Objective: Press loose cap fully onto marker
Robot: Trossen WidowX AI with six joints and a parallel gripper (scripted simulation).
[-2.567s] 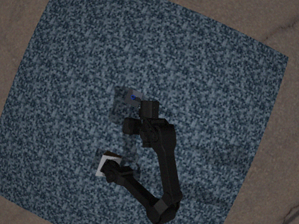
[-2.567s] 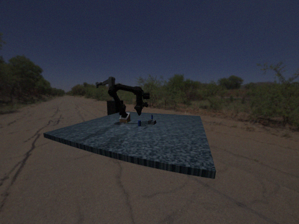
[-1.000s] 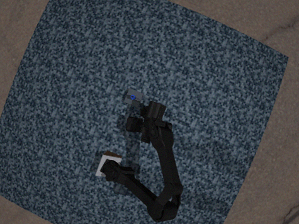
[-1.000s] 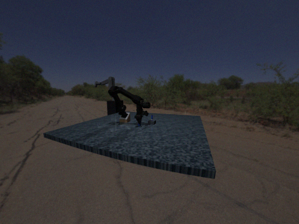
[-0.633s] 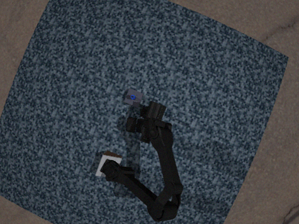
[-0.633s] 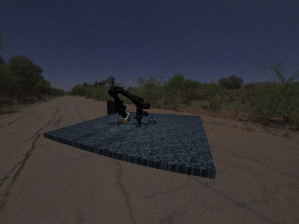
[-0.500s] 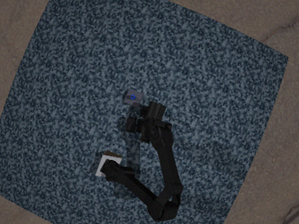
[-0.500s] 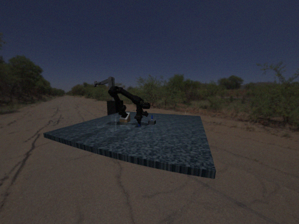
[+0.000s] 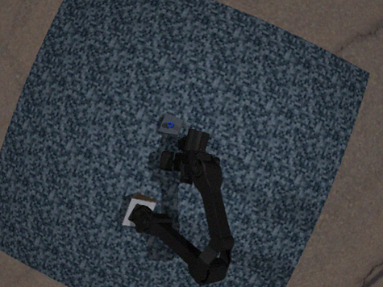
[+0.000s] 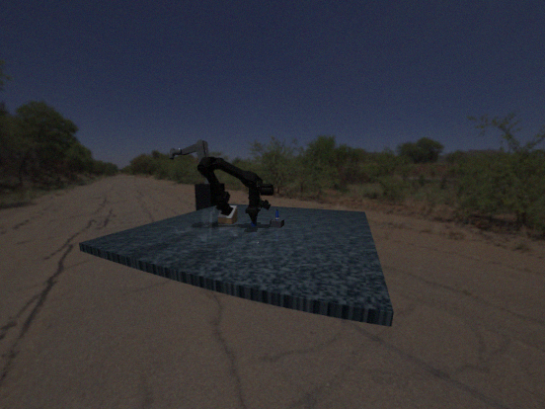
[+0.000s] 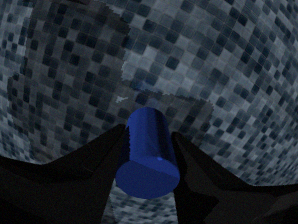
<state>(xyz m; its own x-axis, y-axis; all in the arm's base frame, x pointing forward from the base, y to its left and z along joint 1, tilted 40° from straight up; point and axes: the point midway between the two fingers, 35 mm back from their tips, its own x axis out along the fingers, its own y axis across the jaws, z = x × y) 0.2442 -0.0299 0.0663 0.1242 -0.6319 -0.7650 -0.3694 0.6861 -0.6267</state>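
Note:
The blue cap (image 11: pixel 148 156) stands upright on the table between my two dark fingers in the wrist view. My gripper (image 11: pixel 148 133) (image 9: pixel 167 160) (image 10: pixel 253 224) points straight down and is shut on the cap, low at the table top. In the top view the arm hides the cap. The blue marker (image 9: pixel 169 124) (image 10: pixel 276 214) stands upright in the grey holder block (image 9: pixel 175 128) (image 10: pixel 277 223), a short way beyond the gripper. The marker's tip is bare.
The speckled blue table (image 9: pixel 99 65) (image 10: pixel 296 272) lies on a dirt road. The arm's base sits on a white and tan box (image 9: pixel 132 210) (image 10: pixel 230 217) towards the back of the table. A dark box (image 10: pixel 201 196) stands behind the base.

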